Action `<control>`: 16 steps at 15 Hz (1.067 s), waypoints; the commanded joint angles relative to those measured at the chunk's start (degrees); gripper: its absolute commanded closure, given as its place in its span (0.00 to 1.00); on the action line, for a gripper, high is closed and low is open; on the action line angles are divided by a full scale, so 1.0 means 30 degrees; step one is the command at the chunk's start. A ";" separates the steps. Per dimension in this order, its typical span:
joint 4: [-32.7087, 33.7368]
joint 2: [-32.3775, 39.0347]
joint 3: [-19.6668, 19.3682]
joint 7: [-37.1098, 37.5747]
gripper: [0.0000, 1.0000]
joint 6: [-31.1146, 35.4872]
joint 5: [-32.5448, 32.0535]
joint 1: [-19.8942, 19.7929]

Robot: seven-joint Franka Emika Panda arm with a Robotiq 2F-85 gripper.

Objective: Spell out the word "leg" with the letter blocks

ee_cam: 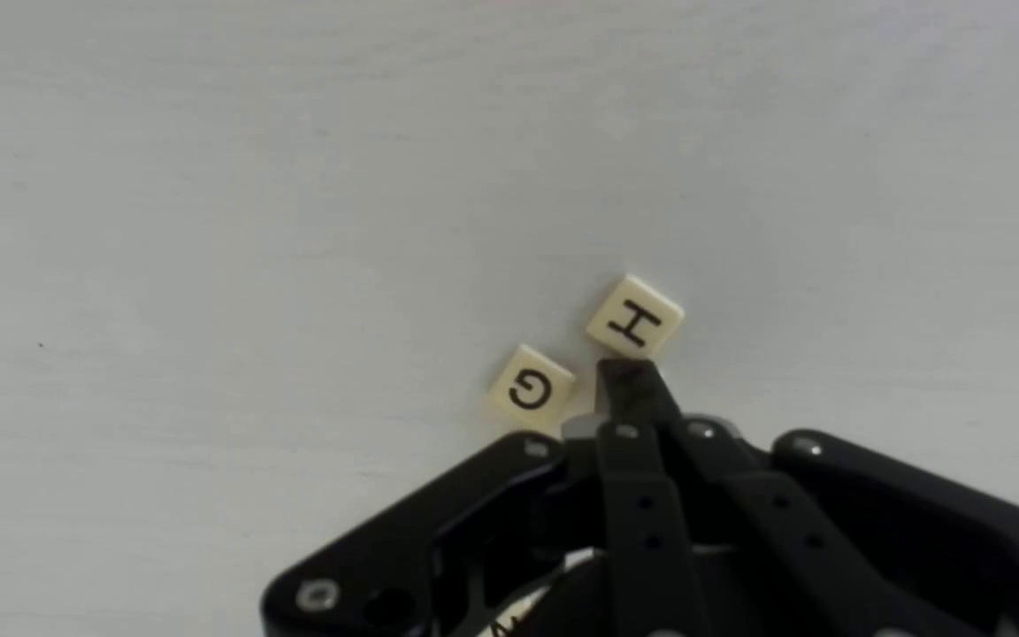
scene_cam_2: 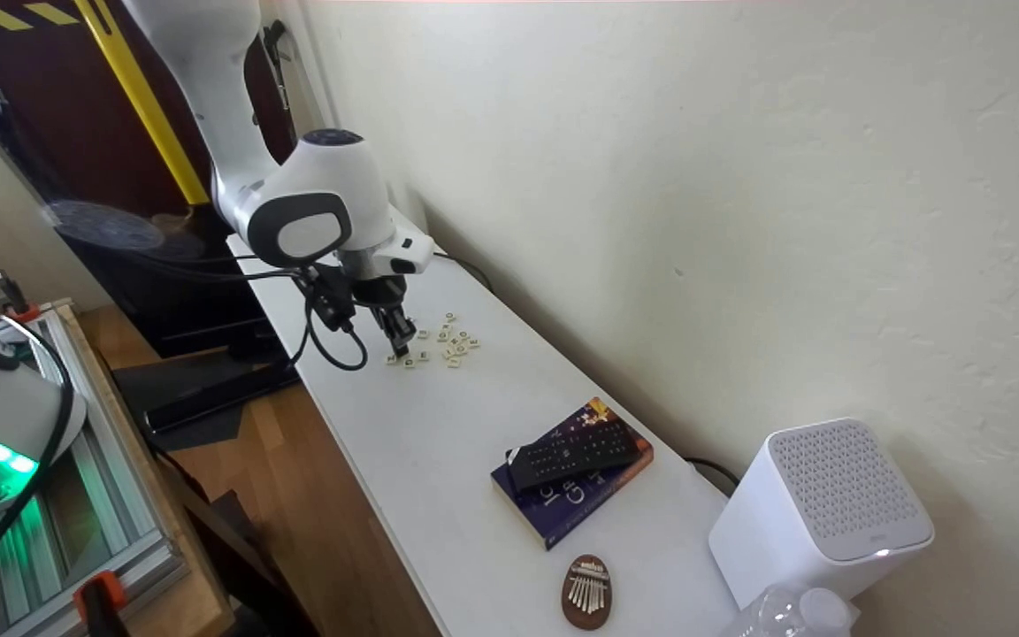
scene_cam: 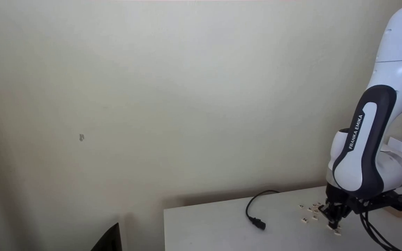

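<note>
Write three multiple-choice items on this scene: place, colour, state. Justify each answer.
1. The black keyed device lies:
A) under the book
B) on the book
C) on the floor

2. Lettering on the letter blocks is:
A) red
B) blue
C) black

3. The gripper is:
A) shut
B) half open
C) wide open

1 B: an exterior view shows the book beneath it.
2 C: G and H read black in the wrist view.
3 A: its jaws meet in the wrist view.
</note>
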 commanded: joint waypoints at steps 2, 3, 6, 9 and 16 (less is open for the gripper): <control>-0.0301 0.0741 -0.0121 -0.0733 1.00 -0.0256 0.0043 -0.0084; -0.0277 0.0781 0.0000 -0.0796 1.00 -0.0224 0.0034 -0.0068; -0.0118 0.0913 0.0135 -0.0917 1.00 -0.0049 0.0040 0.0223; -0.0030 0.0931 0.0296 -0.0967 1.00 0.0051 0.0094 0.0406; 0.0072 0.0902 0.1365 -0.0843 1.00 0.0276 0.0207 0.0469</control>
